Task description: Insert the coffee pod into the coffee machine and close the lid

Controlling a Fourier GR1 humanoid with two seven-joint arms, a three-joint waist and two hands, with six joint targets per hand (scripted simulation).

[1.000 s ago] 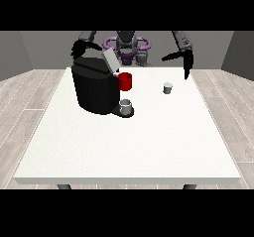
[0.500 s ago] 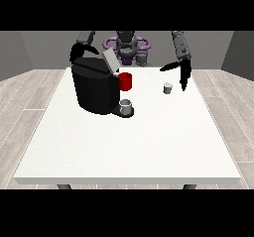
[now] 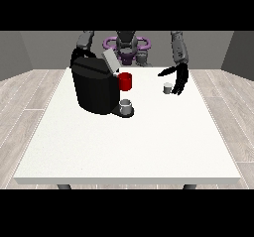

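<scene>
The coffee pod [image 3: 167, 88] sits untouched on the tabletop [image 3: 129, 142], right of the coffee machine [image 3: 95, 86], whose lid [image 3: 110, 61] is up; the hand at the view's right [image 3: 178, 80] has dropped beside it, fingers straight and open, so a grasp looks imminent; the other hand is hidden.

Grey robot torso [image 3: 126, 42] with purple rings, grey arms, black hands.
</scene>
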